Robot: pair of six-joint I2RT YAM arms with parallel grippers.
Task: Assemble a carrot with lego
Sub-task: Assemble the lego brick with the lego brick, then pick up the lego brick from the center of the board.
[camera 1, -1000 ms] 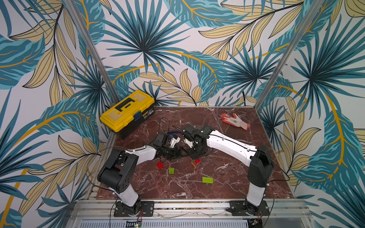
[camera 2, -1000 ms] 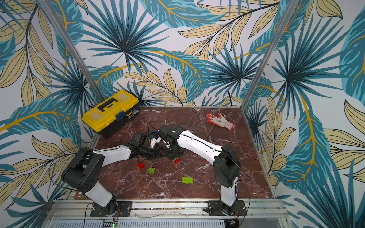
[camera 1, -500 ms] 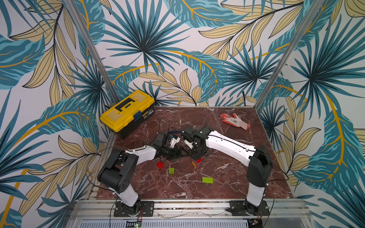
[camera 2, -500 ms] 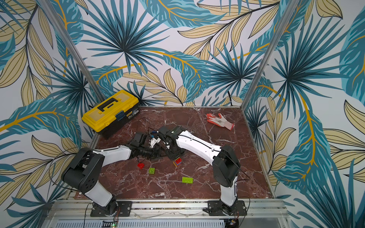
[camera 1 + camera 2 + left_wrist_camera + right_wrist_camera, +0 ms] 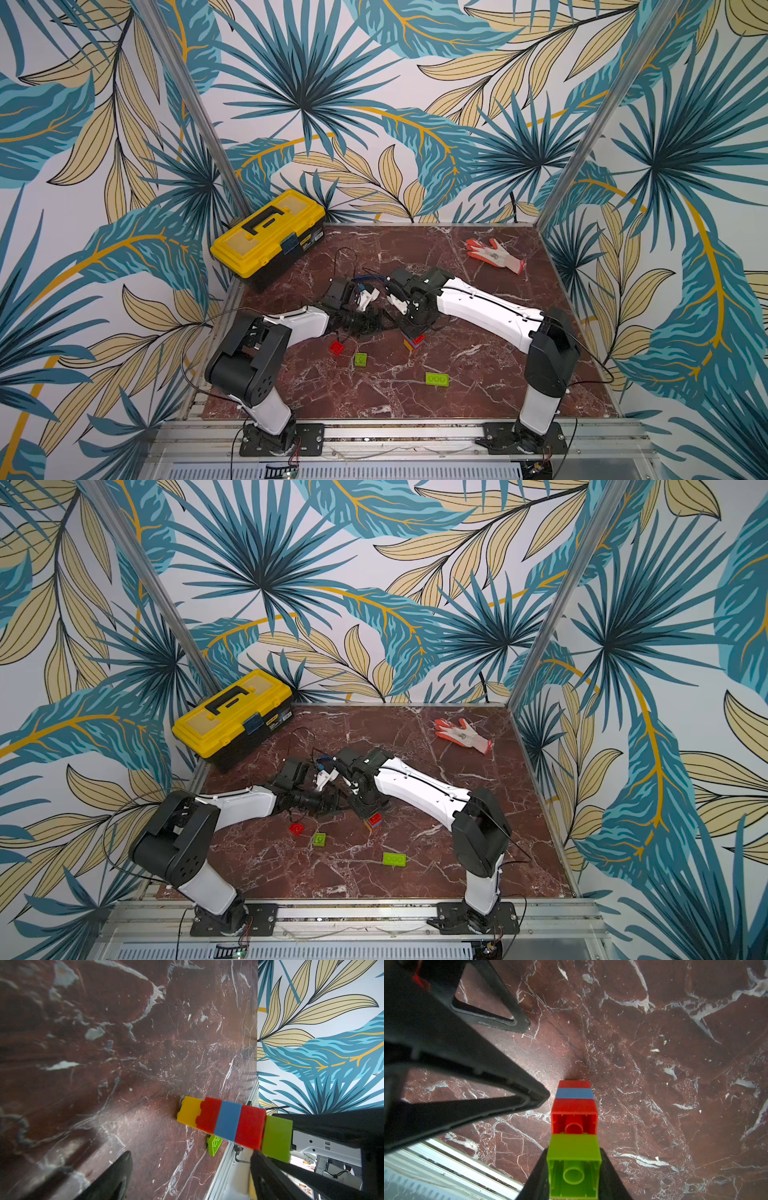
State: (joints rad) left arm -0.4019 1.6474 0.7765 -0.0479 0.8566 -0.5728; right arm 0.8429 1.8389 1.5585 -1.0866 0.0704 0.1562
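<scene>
Red marble table (image 5: 478, 374), leaf-print walls. Right fingers (image 5: 612, 1178) clamping carrot (image 5: 413, 341) by green top brick, yellow tip touching table. Left fingers (image 5: 112, 1176) standing wide, one tip just beside red band. Suggesting: left bracing stack low, right pressing straight down, before adding loose lego (image 5: 360, 360) nearby.

The left arm (image 5: 299, 325) and the right arm (image 5: 486, 311) both fold in low from their bases, their wrists nearly meeting in the middle. The right gripper (image 5: 412, 330) points straight down, its jaws clamped on the top of the carrot (image 5: 414, 342). The left gripper (image 5: 191, 1167) lies level beside it, jaws spread wide and holding nothing.
</scene>
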